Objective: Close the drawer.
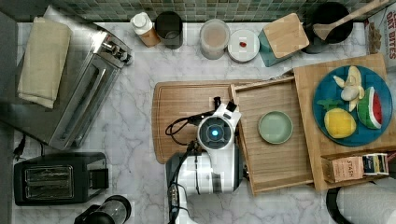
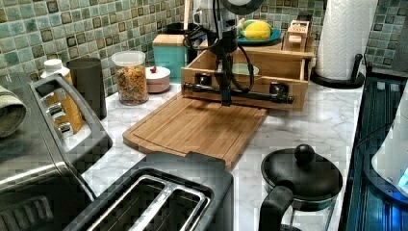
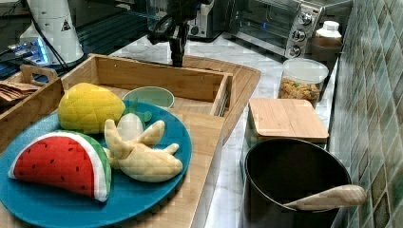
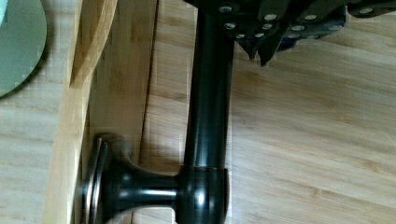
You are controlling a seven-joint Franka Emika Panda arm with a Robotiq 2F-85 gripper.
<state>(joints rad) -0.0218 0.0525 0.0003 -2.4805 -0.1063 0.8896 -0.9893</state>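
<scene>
1. The drawer point(image 1: 275, 154) is pulled well out of the wooden box point(image 1: 308, 140). In the top view it sticks out toward the top view's left, with its front edge over the bamboo cutting board point(image 1: 187, 105).
2. There's a pale green bowl point(image 1: 275, 127) sitting on the drawer's plank bottom, roughly in the middle.
3. The long black bar handle point(image 2: 240, 93) runs across the drawer front; the left view shows it nicely, held off the wood by two round posts.
4. The gripper point(image 2: 225, 98) hangs straight down right at that handle, about mid-bar in the left view. Honestly can't tell if the fingers are clamped on the bar or just sitting beside it; the wrist view has the bar point(image 4: 210, 107) running up under the gripper body.
5. On top of the box there's a blue plate point(image 1: 327, 121) with toy fruit: a watermelon slice point(image 3: 62, 164), a peeled banana point(image 3: 140, 152) and a yellow fruit point(image 3: 90, 107).
6. A cereal jar point(image 2: 131, 78) stands by the tiled wall.
</scene>
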